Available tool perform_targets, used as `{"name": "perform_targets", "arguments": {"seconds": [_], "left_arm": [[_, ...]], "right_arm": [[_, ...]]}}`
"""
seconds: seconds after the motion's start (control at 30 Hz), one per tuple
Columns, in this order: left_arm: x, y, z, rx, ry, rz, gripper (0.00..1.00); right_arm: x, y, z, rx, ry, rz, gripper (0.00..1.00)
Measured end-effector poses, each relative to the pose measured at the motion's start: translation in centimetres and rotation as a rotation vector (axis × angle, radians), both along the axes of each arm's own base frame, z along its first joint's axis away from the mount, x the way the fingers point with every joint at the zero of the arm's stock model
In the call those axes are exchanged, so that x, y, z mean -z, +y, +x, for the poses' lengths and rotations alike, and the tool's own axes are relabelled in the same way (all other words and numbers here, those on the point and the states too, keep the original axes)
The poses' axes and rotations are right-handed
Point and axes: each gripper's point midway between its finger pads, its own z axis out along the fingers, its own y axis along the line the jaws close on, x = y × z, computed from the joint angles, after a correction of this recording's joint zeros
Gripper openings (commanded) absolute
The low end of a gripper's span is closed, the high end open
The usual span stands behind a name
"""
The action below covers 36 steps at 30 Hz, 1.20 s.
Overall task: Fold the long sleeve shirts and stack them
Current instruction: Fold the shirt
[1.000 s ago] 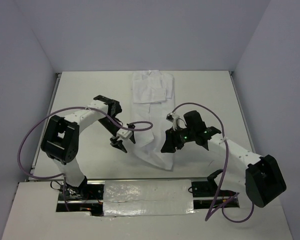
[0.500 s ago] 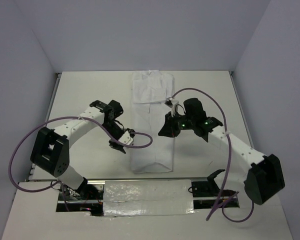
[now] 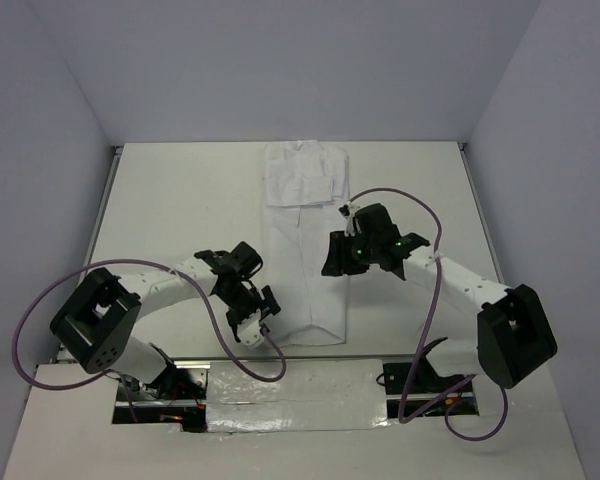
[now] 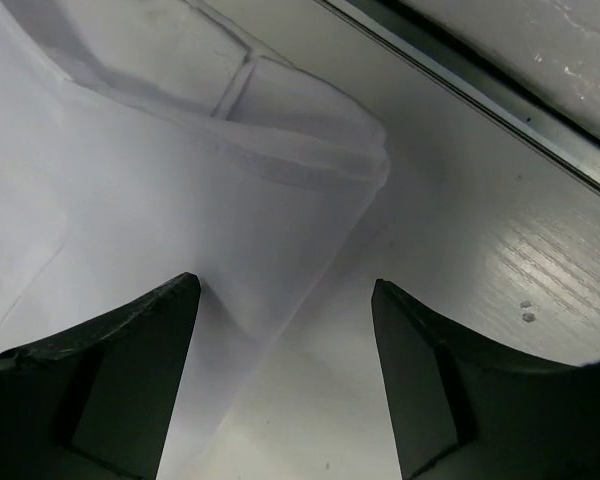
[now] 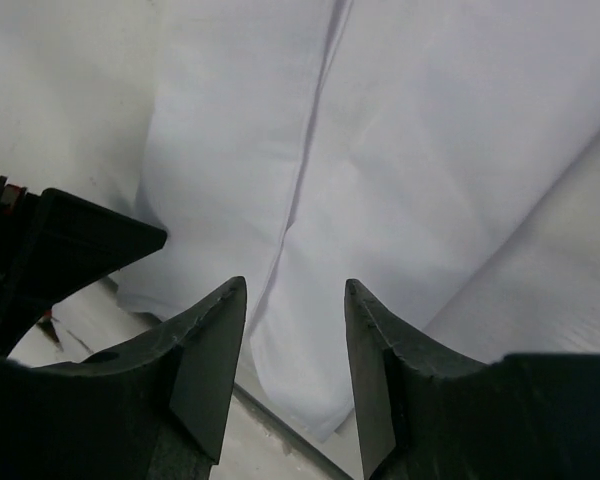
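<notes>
Overhead, a white long-sleeved shirt (image 3: 302,235) lies folded into a long narrow strip down the middle of a white table (image 3: 180,200), from the far edge toward the arm bases. The left gripper (image 3: 256,312) sits beside the strip's near left corner; the right gripper (image 3: 336,262) is at its right edge, about halfway along.

From the left wrist camera, the left gripper (image 4: 285,375) has its two dark fingers (image 4: 120,370) spread wide, holding nothing. The shirt (image 4: 180,200) fills the space ahead and to the left of the jaws. Its layered corner sits just ahead of the gap, and its edge slants down between the fingers, with bare table (image 4: 480,280) on the right side. A metal rail (image 4: 480,90) crosses beyond the jaws at upper right.

From the right wrist camera, the right gripper (image 5: 295,370) has its fingers (image 5: 205,370) parted by a narrower gap, gripping nothing. Wrinkled shirt (image 5: 400,150) spreads ahead of the jaws, a seam running on from the gap. The fingertips do not touch the cloth.
</notes>
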Motion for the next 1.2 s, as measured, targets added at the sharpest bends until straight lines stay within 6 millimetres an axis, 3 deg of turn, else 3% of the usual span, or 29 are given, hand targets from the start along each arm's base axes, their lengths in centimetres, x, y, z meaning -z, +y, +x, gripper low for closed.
{"name": "perform_targets", "arguments": {"seconds": [0.2, 0.27, 0.3, 0.37, 0.4, 0.5, 0.57, 0.7, 0.8, 1.03, 1.2], "left_arm": [[0.7, -0.9, -0.2, 0.049, -0.053, -0.045, 0.71], [0.7, -1.3, -0.4, 0.071, -0.064, -0.063, 0.62], [0.8, -1.4, -0.5, 0.08, -0.065, -0.069, 0.52], [1.1, -1.5, -0.8, 0.091, -0.066, -0.073, 0.44], [1.2, -1.6, -1.0, 0.099, -0.064, -0.079, 0.36], [1.5, -1.8, -1.1, 0.114, -0.063, -0.088, 0.29], [1.5, -2.0, -1.0, 0.116, -0.063, -0.094, 0.29], [1.4, -2.3, -0.9, 0.083, -0.048, -0.102, 0.26], [1.3, -2.5, -0.7, 0.055, -0.034, -0.109, 0.23], [1.3, -2.8, -0.5, -0.017, 0.0, -0.114, 0.23], [1.0, -3.0, -0.1, -0.083, 0.04, -0.127, 0.23]], "right_arm": [[2.4, 0.1, -2.3, 0.005, 0.045, -0.094, 0.59], [3.1, -0.8, -3.2, 0.037, 0.077, -0.129, 0.59], [3.4, -1.4, -3.6, 0.062, 0.091, -0.147, 0.55], [3.5, -2.1, -3.8, 0.095, 0.098, -0.16, 0.42], [3.4, -2.1, -3.8, 0.102, 0.095, -0.155, 0.27], [2.9, -1.3, -3.1, 0.076, 0.071, -0.132, 0.06], [2.2, 0.3, -1.9, 0.013, 0.045, -0.102, 0.03], [0.1, 6.2, 1.5, -0.191, -0.007, 0.046, 0.0], [-0.1, 10.4, 3.9, -0.307, -0.018, 0.175, 0.0], [5.9, 12.7, 3.8, -0.344, 0.136, 0.238, 0.0], [8.1, 13.3, 4.0, -0.318, 0.177, 0.272, 0.0]]}}
